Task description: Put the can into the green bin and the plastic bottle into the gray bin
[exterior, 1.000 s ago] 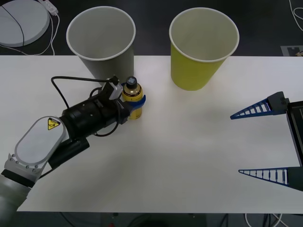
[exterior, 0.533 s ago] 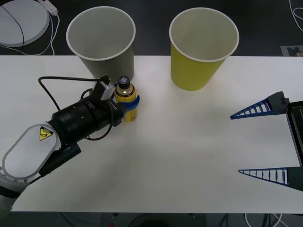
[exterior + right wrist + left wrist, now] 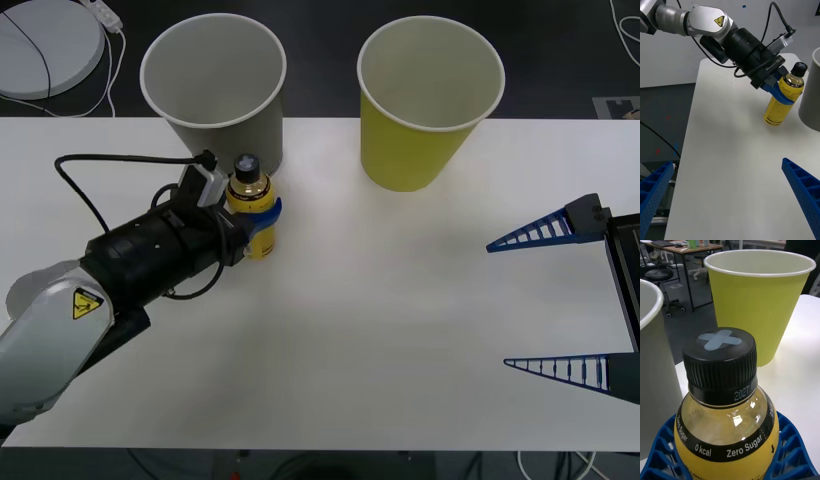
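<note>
At six o'clock of the gray bin (image 3: 214,85), the left gripper (image 3: 258,222) is pinching the plastic bottle (image 3: 250,205); the right gripper (image 3: 555,302) is idling spread.

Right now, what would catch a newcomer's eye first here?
The left hand is shut on the yellow bottle, just in front of the gray bin at the table's far left. The green bin stands beside it to the right, and the right hand waits open at the right edge.

The table (image 3: 400,330) was viewed from above, facing 12 o'clock. The plastic bottle (image 3: 726,420) was seen very closely from the left wrist, and farther (image 3: 784,99) from the right wrist.
</note>
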Robot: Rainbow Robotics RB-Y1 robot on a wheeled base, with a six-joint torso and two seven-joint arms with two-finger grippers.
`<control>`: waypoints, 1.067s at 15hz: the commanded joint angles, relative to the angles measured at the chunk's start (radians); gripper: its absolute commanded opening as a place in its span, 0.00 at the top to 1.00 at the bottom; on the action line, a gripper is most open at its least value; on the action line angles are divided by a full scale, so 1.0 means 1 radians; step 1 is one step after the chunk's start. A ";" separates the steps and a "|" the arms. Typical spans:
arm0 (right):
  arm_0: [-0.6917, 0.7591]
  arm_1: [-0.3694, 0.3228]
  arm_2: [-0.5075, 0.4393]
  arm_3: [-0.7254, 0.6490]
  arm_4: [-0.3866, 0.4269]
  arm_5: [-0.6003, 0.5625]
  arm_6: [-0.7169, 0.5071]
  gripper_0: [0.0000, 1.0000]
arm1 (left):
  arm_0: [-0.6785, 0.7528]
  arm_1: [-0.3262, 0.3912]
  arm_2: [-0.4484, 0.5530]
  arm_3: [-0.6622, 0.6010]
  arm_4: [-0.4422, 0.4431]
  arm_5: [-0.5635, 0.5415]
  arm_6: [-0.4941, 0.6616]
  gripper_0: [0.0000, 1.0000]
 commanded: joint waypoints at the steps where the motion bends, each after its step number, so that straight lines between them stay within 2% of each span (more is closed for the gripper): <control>1: 0.000 0.000 0.000 0.000 0.000 0.000 0.000 0.00 | 0.041 0.000 0.041 -0.082 -0.095 -0.061 0.111 1.00; 7: 0.000 0.000 0.000 0.000 0.000 0.000 0.000 0.00 | 0.125 0.000 0.070 -0.215 -0.321 -0.064 0.392 1.00; 10: 0.000 0.000 0.000 0.000 0.000 0.000 0.000 0.00 | 0.170 -0.001 0.087 -0.267 -0.422 -0.066 0.471 1.00; 16: 0.000 0.000 0.000 0.000 0.000 0.000 0.000 0.00 | 0.269 -0.036 0.172 -0.327 -0.430 -0.067 0.478 1.00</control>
